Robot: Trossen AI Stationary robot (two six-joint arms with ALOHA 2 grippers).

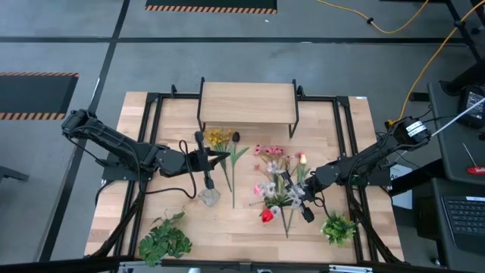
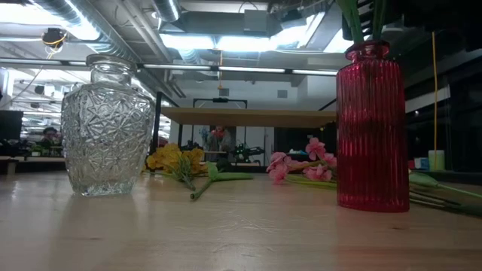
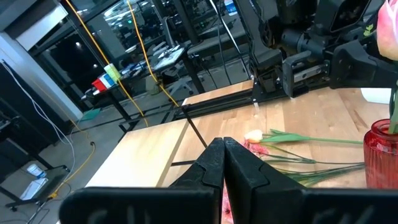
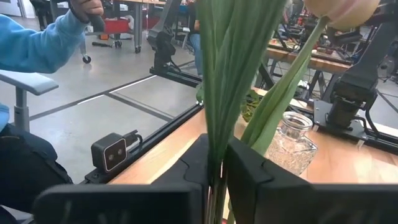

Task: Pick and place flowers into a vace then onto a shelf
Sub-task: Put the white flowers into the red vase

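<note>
Flowers lay mid-table; one stem was pinched over the red vase.
The right gripper (image 4: 214, 165) was clamped on a green stem (image 4: 227, 68) standing in the red vase (image 2: 370, 128). The left gripper (image 3: 222, 163), fingers together, hovered near the empty glass vase (image 2: 107, 128). Loose flowers (image 1: 276, 178) lay in front of the bare shelf (image 1: 247, 103), with open wood at the near edge.

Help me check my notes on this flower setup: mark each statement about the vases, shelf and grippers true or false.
1. The shelf carries a vase. False: nothing stands on it.
2. The clear glass vase holds no flowers. True.
3. The red vase has green stems in it. True.
4. The left gripper holds a flower. False: it is shut on nothing.
5. The right gripper has green stems between its fingers. True.
</note>
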